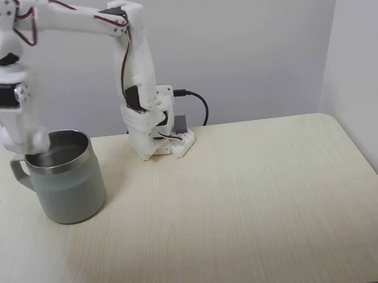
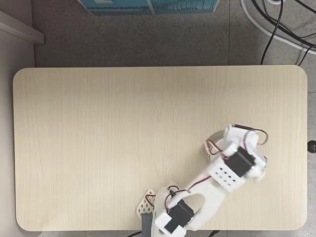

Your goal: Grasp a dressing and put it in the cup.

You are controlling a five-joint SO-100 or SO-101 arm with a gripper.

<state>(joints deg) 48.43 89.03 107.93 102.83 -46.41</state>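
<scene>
One gripper (image 1: pixel 35 143) – tips at cup (image 1: pixel 74 191) rim | dressing unseen – jaws unclear

A pale wood-grain bench (image 1: pixel 260 201) with rounded corners is filling the lower part of a fixed view, and plain white walls (image 1: pixel 253 36) are rising behind it and meeting in a corner at the upper right of the frame. In the fixed view from above, grey floor (image 2: pixel 133 39) is showing beyond the bench's far edge, with a blue box (image 2: pixel 148 6) lying at the top centre and black and white cables (image 2: pixel 276 24) trailing across the upper right.
</scene>
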